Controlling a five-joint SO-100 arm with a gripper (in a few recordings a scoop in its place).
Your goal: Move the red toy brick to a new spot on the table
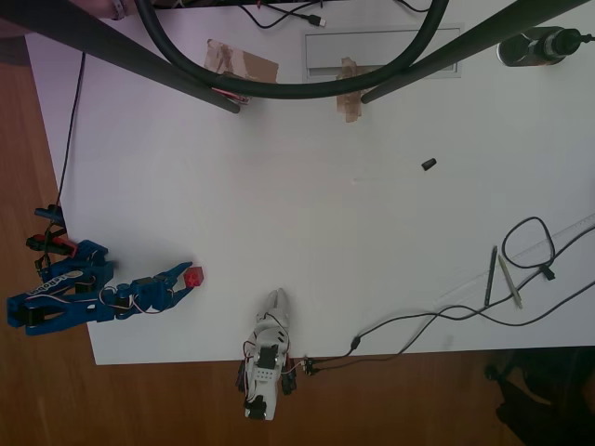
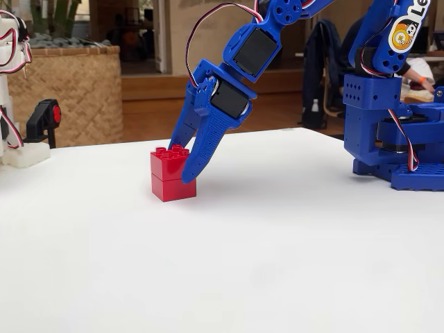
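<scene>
**Brick in the gripper's reach near the table's left edge**

We see the red toy brick [image 1: 193, 276] on the white table [image 1: 279, 186], close to the left edge and not far from the near edge in the overhead view. The blue gripper [image 1: 186, 282] is on it: in the fixed view the gripper [image 2: 186, 166] points down, one finger [image 2: 201, 149] across the brick's [image 2: 171, 177] front face, the other at its top rear. The brick sits between them, resting on the table. We cannot tell whether they press on it.

Open white surface spreads rightward and toward the far side. A small black cylindrical bit [image 1: 429, 164] lies well away; cables [image 1: 521, 251] and two thin rods [image 1: 499, 277] sit toward the right edge.

Dark bars and a hoop [image 1: 307, 84] cross the far end overhead, hiding some tabletop. A white arm [image 1: 267, 358] stands at the near edge.
</scene>
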